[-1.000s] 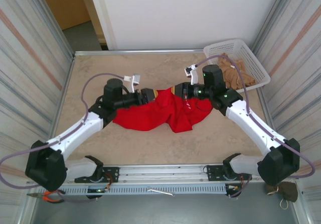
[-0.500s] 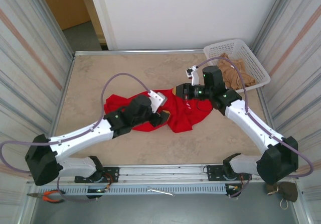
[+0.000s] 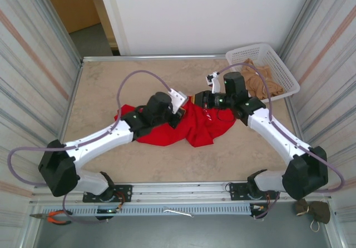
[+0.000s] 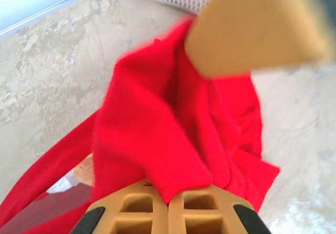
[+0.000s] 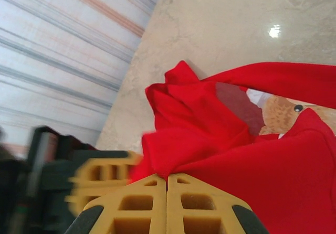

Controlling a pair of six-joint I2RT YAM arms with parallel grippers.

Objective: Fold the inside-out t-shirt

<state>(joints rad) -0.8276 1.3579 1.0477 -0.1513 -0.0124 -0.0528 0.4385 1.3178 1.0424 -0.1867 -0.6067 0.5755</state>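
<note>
A beige marbled table (image 3: 111, 164) stands between corrugated walls. The inside-out t-shirt (image 3: 194, 128) lies bunched mid-table, its long axis running left to right. Its white patch (image 5: 258, 96) is too small to read. The left gripper (image 4: 168, 200) and right gripper (image 5: 167, 184) each pinch a red fold, jaws closed. A white basket (image 3: 245, 54) sits in the far right corner.

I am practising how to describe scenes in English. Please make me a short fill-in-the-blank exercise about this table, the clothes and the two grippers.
1. The t-shirt lies crumpled on the table, and its colour is ____.
2. The left gripper and the right gripper are both shut on the ____.
3. The tan cloth lies inside the white ____ at the far right corner.

Missing words: red; t-shirt; basket.
</note>
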